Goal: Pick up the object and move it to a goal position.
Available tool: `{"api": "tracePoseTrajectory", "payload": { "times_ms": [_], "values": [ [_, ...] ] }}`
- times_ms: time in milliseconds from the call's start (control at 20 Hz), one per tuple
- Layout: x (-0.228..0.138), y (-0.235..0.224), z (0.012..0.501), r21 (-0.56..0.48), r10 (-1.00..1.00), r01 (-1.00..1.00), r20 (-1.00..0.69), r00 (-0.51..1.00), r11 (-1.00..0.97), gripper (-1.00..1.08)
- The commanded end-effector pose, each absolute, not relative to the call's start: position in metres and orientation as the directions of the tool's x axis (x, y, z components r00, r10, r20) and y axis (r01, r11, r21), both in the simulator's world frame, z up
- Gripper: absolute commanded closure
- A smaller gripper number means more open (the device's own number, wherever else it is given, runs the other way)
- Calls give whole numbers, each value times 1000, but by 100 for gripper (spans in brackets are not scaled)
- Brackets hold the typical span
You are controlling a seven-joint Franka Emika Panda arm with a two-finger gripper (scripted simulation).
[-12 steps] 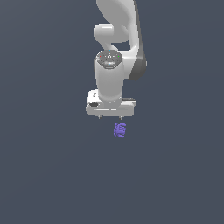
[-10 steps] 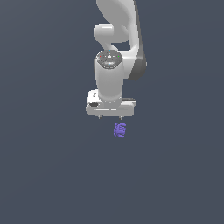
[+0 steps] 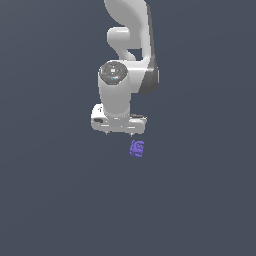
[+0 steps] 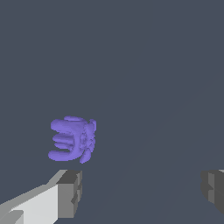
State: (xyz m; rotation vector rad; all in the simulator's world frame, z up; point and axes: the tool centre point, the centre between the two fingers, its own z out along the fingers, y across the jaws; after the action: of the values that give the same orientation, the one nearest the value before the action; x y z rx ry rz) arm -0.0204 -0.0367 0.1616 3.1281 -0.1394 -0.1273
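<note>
Exterior view: hand (image 3: pixel 119 134) hovering spread and empty, purple object (image 3: pixel 136 148) lying on the worktop (image 3: pixel 50 200) just beside one fingertip, not between; grasping, lifting and carrying all remaining.

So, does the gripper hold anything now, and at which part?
Nothing is held. The gripper is open, and the purple object lies apart from its fingers.
</note>
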Motion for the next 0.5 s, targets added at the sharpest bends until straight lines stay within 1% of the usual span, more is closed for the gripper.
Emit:
{"api": "tracePoseTrajectory", "payload": {
  "times_ms": [0,450],
  "values": [
    [-21,-37,162,11,-90,-89,-82,993,-996,-92],
    [-17,-19,143,12,-118,-117,-61,991,-993,-92]
  ]
}}
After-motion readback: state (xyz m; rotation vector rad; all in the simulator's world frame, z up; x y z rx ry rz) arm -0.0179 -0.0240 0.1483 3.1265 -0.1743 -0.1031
